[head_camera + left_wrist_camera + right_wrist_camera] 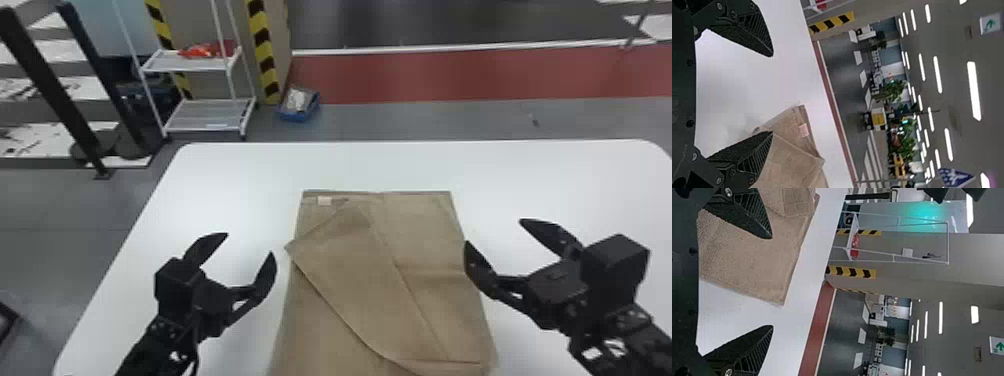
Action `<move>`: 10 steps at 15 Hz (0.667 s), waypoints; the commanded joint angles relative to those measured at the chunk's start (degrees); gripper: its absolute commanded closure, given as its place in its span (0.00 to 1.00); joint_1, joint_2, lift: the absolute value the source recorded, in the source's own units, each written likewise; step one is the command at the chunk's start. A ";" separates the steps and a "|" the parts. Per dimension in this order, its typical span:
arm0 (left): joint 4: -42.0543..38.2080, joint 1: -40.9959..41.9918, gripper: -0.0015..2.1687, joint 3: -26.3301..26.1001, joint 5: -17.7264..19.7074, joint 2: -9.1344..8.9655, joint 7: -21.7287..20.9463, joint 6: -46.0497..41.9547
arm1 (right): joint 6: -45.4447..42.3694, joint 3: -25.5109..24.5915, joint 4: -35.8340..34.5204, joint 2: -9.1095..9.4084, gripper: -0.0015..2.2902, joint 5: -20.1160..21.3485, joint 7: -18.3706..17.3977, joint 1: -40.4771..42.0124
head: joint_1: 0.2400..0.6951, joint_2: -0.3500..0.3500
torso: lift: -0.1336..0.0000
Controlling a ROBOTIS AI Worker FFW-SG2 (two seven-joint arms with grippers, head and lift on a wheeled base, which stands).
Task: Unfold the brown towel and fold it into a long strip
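In the head view, the brown towel (pixel 350 280) lies on the white surface (pixel 240 180), running to the near edge of the view, with a slanting flap folded over its top and a small pale tag (pixel 324 200) near its far left corner. The left claw (pixel 250 243) is released, left of the towel; the right claw (pixel 492 231) is released at the towel's right side.

The left wrist view shows the spread fingers, with towel beside one.

In the right wrist view, one spread finger is over the towel.
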 commanded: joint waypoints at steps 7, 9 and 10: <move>-1.40 -0.68 0.10 4.43 -29.88 0.00 -10.18 0.36 | -2.81 -7.94 1.92 -1.37 0.03 -5.41 3.90 2.37 | 1.00 0.63 | 0.08; -1.57 -0.59 0.10 1.62 -39.55 0.17 -8.60 -1.22 | -3.16 -9.79 2.63 -1.81 0.03 -7.25 4.60 2.98 | 1.00 0.60 | 0.08; -1.57 -0.68 0.10 0.21 -42.01 0.61 -8.34 -1.58 | -3.52 -10.58 2.63 -1.89 0.03 -7.69 4.60 3.34 | 1.00 0.58 | 0.08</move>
